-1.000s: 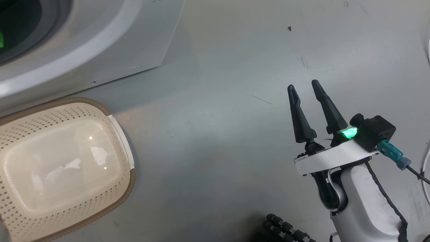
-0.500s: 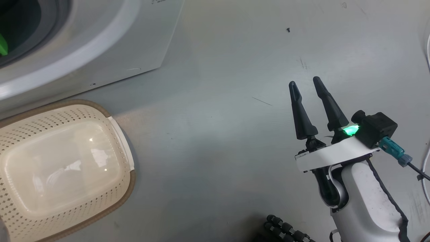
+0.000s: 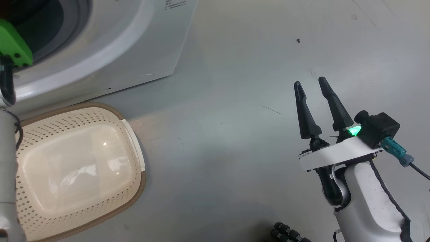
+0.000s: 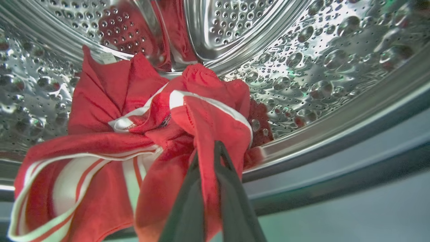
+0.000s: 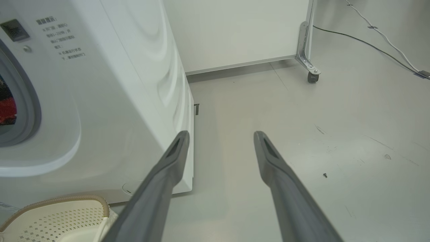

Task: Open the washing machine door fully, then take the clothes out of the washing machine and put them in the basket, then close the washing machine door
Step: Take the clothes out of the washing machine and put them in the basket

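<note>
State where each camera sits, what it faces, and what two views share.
Head view: on the head, facing down at floor, cream perforated plastic basket, white washing machine; open right gripper, pale left forearm.
Left wrist view: inside steel drum; left gripper shut on red striped clothes.
Right wrist view: low, along open fingers, beside the machine.
Shared: head and right wrist both show basket, machine.

A lab or test room: bare grey floor (image 5: 336,117), wheeled partition (image 5: 235,30) (taped cables (image 5: 364,42)), washing machine (image 5: 117,84)

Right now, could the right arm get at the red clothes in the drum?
Probably not without moving: the right gripper hangs open over bare floor, pointing past the washing machine's corner, while the clothes lie inside the drum.
</note>
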You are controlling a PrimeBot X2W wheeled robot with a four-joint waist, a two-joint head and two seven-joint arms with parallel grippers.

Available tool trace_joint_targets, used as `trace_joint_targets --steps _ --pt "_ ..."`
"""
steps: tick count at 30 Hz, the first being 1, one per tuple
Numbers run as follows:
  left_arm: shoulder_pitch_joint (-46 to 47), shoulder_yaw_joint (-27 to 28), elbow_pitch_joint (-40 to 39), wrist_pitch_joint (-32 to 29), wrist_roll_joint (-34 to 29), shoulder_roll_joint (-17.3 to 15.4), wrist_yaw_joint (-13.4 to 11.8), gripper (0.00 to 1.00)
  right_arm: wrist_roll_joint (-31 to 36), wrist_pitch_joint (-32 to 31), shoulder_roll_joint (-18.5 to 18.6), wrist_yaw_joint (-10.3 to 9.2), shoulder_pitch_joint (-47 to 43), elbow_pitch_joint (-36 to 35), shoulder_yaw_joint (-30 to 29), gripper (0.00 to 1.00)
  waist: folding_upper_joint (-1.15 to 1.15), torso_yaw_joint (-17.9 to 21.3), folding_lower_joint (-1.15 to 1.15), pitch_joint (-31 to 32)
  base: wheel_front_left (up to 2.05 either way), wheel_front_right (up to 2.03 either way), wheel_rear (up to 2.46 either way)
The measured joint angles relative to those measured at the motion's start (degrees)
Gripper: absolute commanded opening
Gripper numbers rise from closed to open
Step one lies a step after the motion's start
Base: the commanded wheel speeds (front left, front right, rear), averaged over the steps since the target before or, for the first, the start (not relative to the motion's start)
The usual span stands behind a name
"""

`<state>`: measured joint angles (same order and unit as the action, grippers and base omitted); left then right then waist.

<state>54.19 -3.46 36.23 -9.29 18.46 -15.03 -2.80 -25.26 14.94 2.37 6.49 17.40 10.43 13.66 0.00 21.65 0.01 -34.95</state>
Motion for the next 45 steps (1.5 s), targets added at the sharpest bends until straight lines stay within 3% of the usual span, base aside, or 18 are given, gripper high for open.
trace_joint_targets --steps 22,45 --pt "-14.90 -1.09 -4.70 22.94 -0.90 7.17 -0.51 0.00 5.84 0.00 0.02 0.01 -4.96 3.57 -1.78 1.00 0.00 -4.96 0.00 10.35 0.00 0.00 0.00" --pt "-29.28 -3.99 -17.34 23.57 -5.41 8.91 -2.18 0.00 10.47 -0.01 1.22 -0.01 -14.22 5.14 -3.83 1.00 0.00 -12.03 -0.01 24.70 0.00 0.00 0.00"
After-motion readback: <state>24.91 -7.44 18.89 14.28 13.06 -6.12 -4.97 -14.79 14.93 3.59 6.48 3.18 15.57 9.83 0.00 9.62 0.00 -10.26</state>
